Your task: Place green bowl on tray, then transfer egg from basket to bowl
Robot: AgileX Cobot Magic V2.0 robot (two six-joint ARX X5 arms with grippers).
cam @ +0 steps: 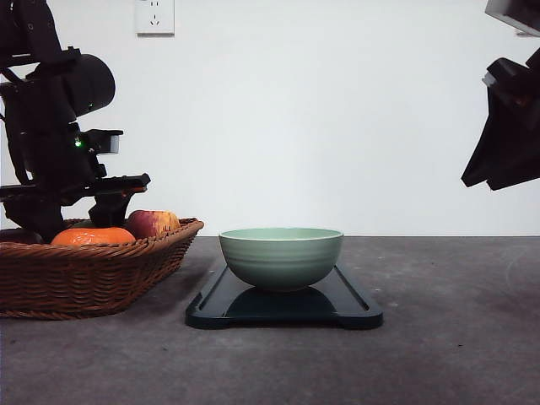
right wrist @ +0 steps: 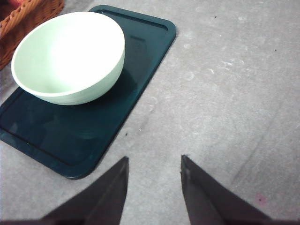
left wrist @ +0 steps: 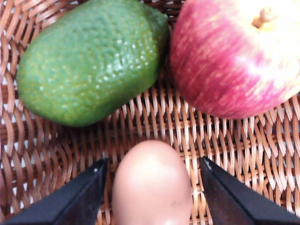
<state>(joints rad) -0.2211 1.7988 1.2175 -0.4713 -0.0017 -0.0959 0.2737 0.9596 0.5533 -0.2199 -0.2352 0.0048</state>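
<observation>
Since the bowl (cam: 281, 256) already sits on the tray (cam: 359, 305) mid-table, we judge half done: our left fingers (left wrist: 82, 199), spread, straddle the egg (left wrist: 152, 185) in the basket (cam: 93, 274); right fingers (right wrist: 197, 187) hang open, empty.

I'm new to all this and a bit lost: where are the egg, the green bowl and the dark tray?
pale tan egg (left wrist: 151, 185): left wrist view, middle of its shell.
sage-green ceramic bowl (cam: 282, 260): front view, outer wall.
dark rectangular plastic tray (right wrist: 61, 133): right wrist view, bare floor.
</observation>
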